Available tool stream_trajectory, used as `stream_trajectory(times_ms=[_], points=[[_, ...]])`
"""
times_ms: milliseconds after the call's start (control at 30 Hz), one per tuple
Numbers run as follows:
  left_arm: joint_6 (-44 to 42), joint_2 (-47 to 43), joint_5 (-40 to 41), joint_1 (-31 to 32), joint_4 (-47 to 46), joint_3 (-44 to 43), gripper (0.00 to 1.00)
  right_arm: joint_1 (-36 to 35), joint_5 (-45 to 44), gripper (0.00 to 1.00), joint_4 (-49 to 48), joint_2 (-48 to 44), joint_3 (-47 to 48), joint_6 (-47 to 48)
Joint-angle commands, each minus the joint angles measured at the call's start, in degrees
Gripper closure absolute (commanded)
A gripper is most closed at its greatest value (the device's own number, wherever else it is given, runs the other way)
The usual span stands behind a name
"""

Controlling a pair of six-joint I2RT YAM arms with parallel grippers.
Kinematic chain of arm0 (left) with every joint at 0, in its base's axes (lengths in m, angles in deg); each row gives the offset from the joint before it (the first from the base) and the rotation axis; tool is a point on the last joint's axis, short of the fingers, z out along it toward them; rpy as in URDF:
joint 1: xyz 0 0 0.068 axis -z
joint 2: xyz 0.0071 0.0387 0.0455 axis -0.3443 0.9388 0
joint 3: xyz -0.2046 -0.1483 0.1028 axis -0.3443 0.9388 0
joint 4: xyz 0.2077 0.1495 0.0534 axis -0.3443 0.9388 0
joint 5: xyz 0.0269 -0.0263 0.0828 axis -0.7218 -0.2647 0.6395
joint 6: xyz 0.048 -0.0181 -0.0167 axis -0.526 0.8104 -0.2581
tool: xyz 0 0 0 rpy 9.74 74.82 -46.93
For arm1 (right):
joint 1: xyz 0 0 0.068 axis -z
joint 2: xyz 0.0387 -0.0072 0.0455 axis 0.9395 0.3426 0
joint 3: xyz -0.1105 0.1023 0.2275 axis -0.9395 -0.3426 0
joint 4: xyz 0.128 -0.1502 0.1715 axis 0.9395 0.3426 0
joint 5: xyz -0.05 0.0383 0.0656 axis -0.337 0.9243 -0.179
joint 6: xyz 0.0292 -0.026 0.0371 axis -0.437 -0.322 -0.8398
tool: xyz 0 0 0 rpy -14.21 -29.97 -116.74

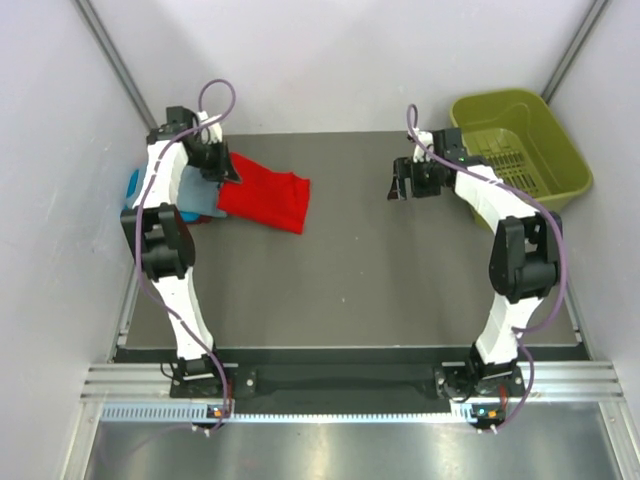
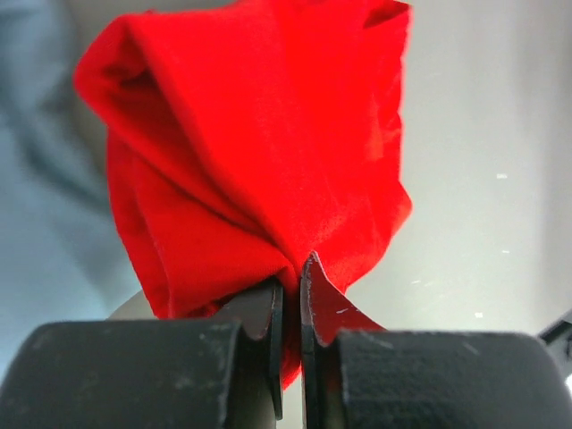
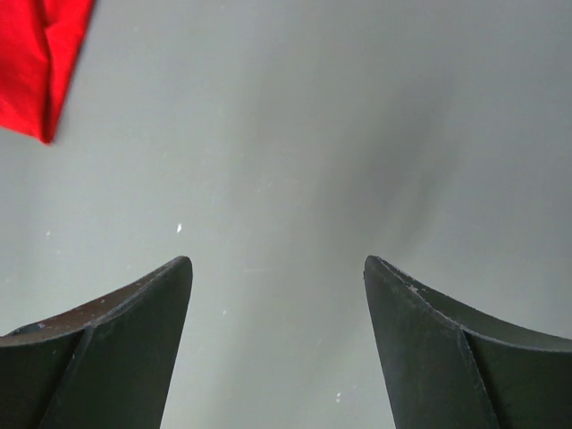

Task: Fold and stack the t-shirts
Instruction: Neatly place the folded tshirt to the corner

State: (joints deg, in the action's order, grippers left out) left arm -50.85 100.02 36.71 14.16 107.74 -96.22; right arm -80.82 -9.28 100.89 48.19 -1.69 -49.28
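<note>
The left gripper (image 2: 290, 273) is clamped on a bunched fold of the red t-shirt (image 1: 268, 200), which is held up left of the table's centre, beside the grey-blue t-shirt (image 1: 198, 200) and the turquoise t-shirt (image 1: 132, 186). The right gripper (image 3: 277, 277) hangs with its fingers spread wide over bare tabletop, near the olive-green basket (image 1: 500, 112).

The left arm (image 1: 165, 250) was reared up from its base and bent forward at the elbow, and the left gripper (image 2: 290, 273) was closed, its fingers (image 2: 320, 304) pinched together on a fold of the red t-shirt (image 2: 250, 161). The right arm (image 1: 525, 265) was raised likewise and turned inward, and the right gripper (image 3: 277, 261) was held with its fingers (image 3: 429, 331) spread wide apart
</note>
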Motion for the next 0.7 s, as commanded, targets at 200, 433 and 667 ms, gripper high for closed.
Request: stream_trajectory(times_ms=[200,433,667], points=[[-4.47,-6.39,8.17,-3.69,2.13,-4.30,1.00,-0.05,3.03,0.22,-1.61,-4.60,-2.52,-1.93],[-3.25,-6.92,12.49,-5.97,0.20,-9.12,1.00,-0.22,3.47,0.22,-2.05,-4.25,-2.25,-2.81],[-3.86,-7.09,15.83,-8.34,-0.85,-13.09,1.00,-0.40,3.29,0.22,-2.49,-4.60,-3.31,-2.90]])
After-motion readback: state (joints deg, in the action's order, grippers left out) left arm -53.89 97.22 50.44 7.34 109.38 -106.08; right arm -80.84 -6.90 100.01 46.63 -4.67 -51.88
